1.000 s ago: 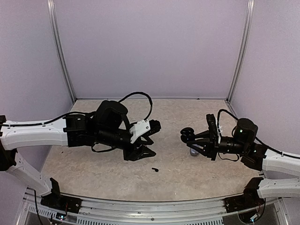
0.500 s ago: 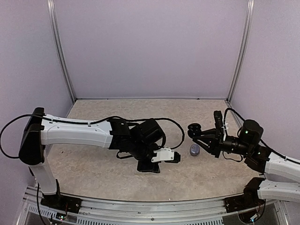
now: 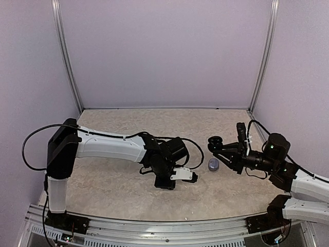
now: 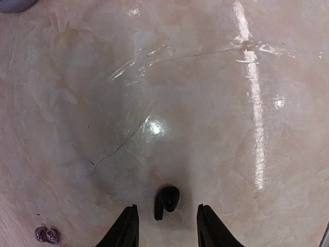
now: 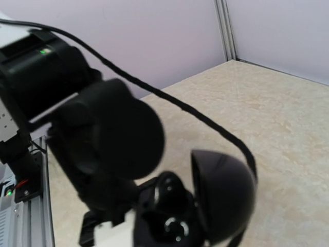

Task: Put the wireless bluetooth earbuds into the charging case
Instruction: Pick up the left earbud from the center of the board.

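The left gripper (image 4: 165, 222) hung low over the tabletop (image 4: 216, 92), about midway between its left and right edges and somewhat closer to the near edge than the far one. Its two fingers (image 4: 126, 229) stood apart. One black earbud (image 4: 166, 200) lay flat on the tabletop in the gap between them, and in the left wrist view it touched neither finger. Its long axis ran roughly parallel to the fingers, with the bulb away from the wrist and the stem pointing back toward it, leaning slightly to one side (so the jaws would meet its narrow flanks, not its ends). The coming move turned on this relation. The earbud already sat near the middle of the gap, so closing on it looked like enough. A piece this small and rounded might still slip out if pinched off-centre.

The right gripper (image 3: 220, 146) was raised off the tabletop toward the right edge, clamped on the charging case (image 5: 221, 200), whose lid stood open. The left arm was plainly the nearer one to the black earbud, and the case was well apart from it, off to the right. A grey rounded object (image 3: 213, 164) lay on the tabletop just beneath the case, and I could not tell what it was.
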Tool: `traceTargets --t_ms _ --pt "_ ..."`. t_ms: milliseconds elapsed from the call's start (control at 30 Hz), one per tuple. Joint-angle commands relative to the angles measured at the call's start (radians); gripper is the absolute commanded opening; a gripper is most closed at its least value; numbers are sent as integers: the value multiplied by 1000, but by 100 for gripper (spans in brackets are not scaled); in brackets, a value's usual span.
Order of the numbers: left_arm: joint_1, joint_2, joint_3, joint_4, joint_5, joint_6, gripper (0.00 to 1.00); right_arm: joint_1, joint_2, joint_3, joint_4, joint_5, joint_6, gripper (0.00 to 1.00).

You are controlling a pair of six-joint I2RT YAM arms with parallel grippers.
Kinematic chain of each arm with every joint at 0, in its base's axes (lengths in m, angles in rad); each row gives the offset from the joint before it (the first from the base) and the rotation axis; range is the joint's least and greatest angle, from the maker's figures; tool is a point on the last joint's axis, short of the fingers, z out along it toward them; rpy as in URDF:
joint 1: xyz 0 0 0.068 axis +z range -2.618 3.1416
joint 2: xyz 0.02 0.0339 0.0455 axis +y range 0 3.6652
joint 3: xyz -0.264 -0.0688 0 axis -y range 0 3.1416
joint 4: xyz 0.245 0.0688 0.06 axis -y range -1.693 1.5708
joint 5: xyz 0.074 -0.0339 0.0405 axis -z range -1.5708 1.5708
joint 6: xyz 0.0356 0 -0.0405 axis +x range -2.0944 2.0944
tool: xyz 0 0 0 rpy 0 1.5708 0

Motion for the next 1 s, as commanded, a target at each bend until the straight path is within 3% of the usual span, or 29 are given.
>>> traceTargets --t_ms 0,433,733,967 --pt "13 40 54 -18 -25 27 40 -13 -20 -13 12 2 3 0" --pt "27 90 79 -39 -8 50 36 -23 -18 -21 15 6 -1 0" --pt "27 115 81 -19 -17 33 27 -25 -18 -23 11 6 -5 0" --pt "31 125 81 -11 -5 21 30 -24 -17 -24 8 8 -9 0"
